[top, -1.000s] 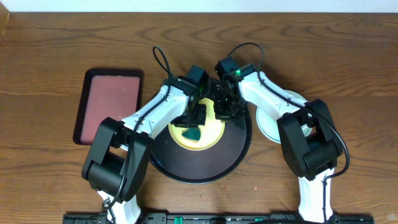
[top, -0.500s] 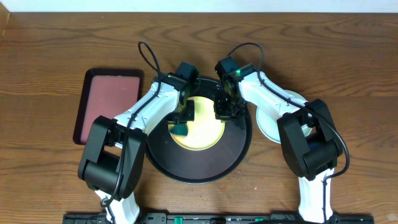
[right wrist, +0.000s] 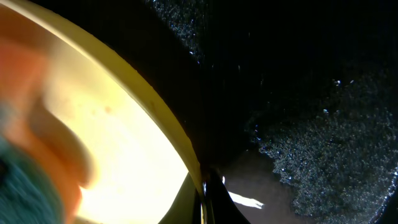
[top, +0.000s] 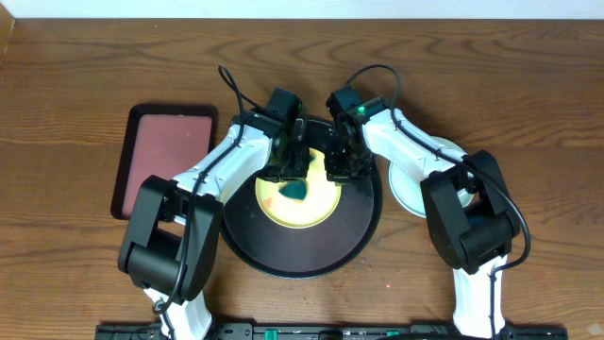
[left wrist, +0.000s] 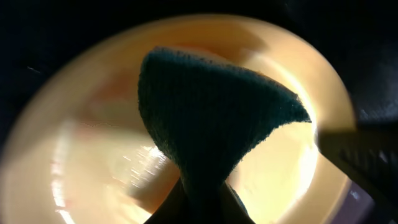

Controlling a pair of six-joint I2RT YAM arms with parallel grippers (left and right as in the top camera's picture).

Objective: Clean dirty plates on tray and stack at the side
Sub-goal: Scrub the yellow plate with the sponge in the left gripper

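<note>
Left gripper [top: 293, 176] clamps a dark teal cloth pad [left wrist: 205, 118] on the round yellow plate [top: 323, 202]; right gripper [top: 339, 171] pinches its rim.

The orange-smeared yellow plate [top: 319, 206] lies flat in the black tray [top: 302, 257]; a pale mint plate [top: 404, 195] sits just beside.

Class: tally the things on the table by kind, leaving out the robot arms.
Trays: 2, black round tray, reddish-brown rectangular tray
Yellow plate: 1
Pale plate stack: 1, its plate count unclear
Teal cloth: 1
Total: 5
</note>
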